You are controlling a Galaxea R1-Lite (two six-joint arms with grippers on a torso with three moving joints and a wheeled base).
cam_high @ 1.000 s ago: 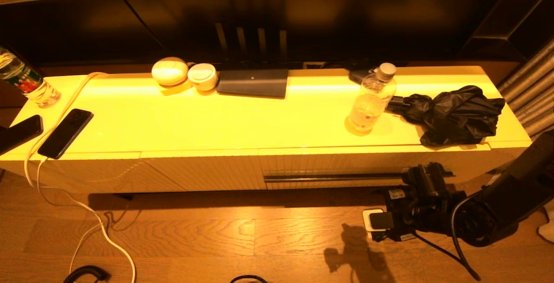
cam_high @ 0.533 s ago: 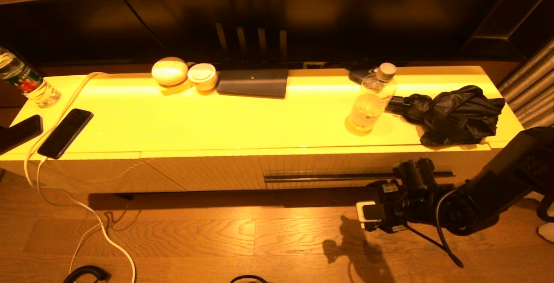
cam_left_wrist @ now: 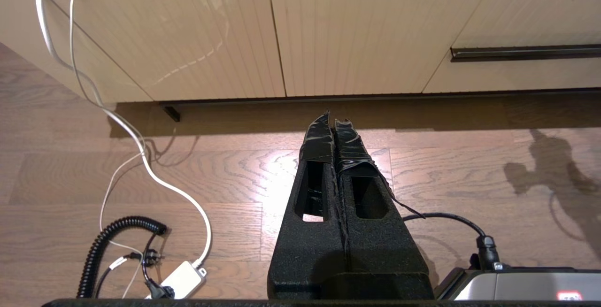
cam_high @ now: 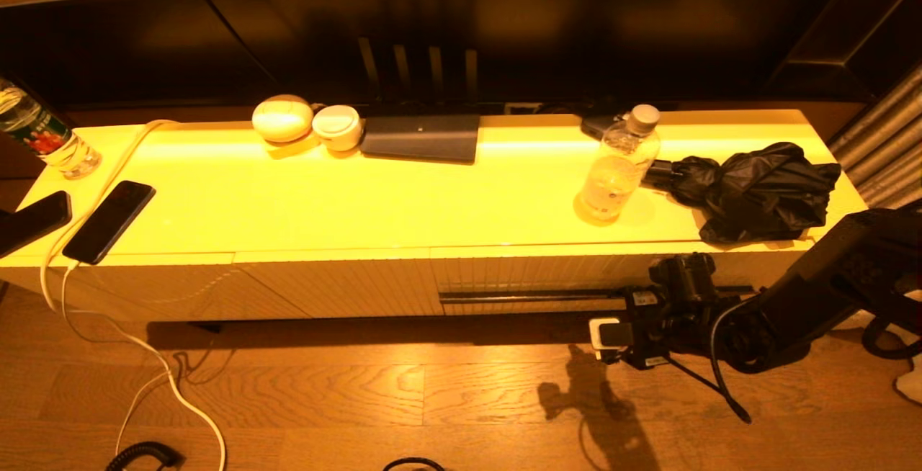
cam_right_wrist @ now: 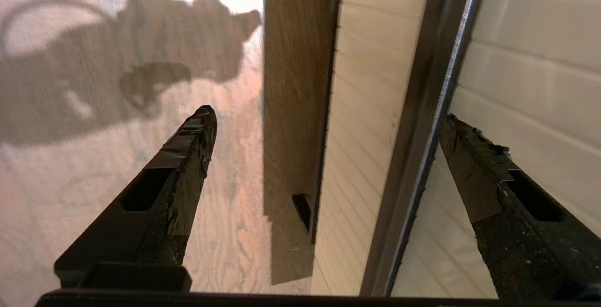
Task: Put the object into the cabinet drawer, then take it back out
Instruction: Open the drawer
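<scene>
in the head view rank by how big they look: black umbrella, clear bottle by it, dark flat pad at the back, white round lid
1. black umbrella
2. dark flat pad, farther back, so its place is unsure
3. clear bottle
4. white round lid

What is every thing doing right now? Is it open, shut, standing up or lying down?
Drawer: shut.
Right tool: open, one finger on each side of the drawer's dark handle strip, holding nothing.
Left tool: shut, empty, over the floor.
Bottle: standing, cap on.
Umbrella: folded, lying down.
Phone: lying flat, cable plugged in.
</scene>
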